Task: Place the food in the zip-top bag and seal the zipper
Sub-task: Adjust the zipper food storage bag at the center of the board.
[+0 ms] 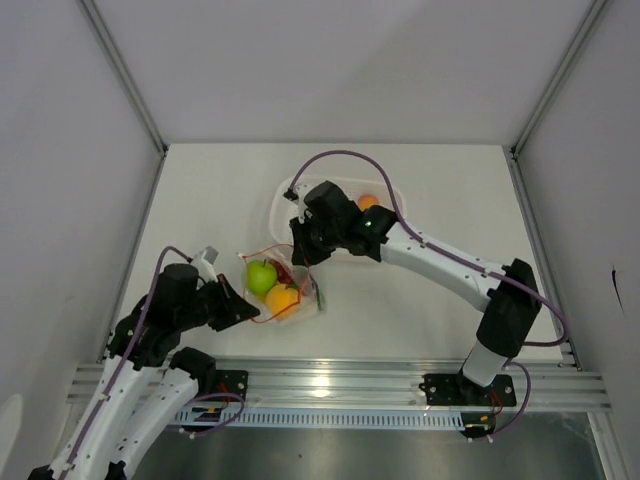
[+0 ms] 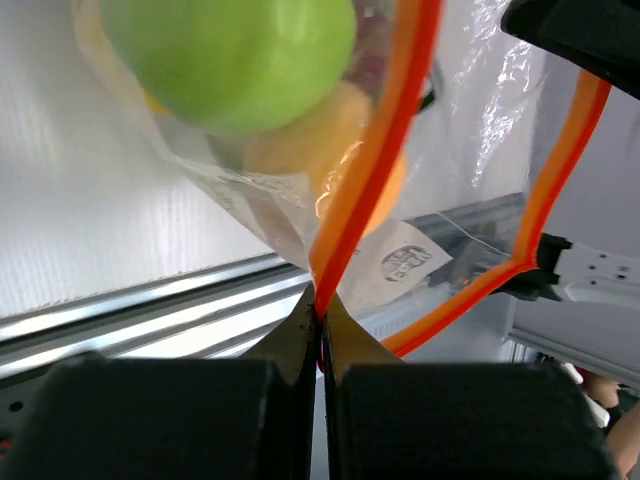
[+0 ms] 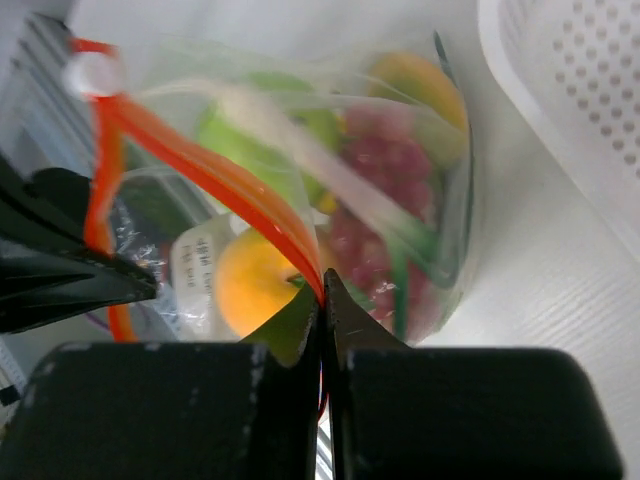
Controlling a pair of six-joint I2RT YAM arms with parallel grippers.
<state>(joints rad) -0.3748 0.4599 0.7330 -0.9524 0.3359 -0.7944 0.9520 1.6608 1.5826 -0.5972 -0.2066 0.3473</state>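
Observation:
The clear zip-top bag (image 1: 296, 300) is held up over the table between the two arms, its mouth partly spread. Food shows through it: a green apple (image 1: 262, 275), an orange (image 1: 281, 299), dark red grapes (image 3: 375, 170) and a green bean (image 3: 402, 275). My left gripper (image 2: 320, 305) is shut on the bag's red-orange zipper (image 2: 378, 140) at its near-left end. My right gripper (image 3: 322, 290) is shut on the same zipper (image 3: 230, 185) at the far-right end. In the top view the left gripper (image 1: 250, 307) and right gripper (image 1: 300, 262) flank the bag.
A white perforated basket (image 1: 283, 200) stands behind the bag, mostly hidden under the right arm, with one orange fruit (image 1: 368, 202) showing in it. The metal rail (image 1: 380, 380) runs along the near table edge. A white label (image 2: 405, 262) is stuck on the bag.

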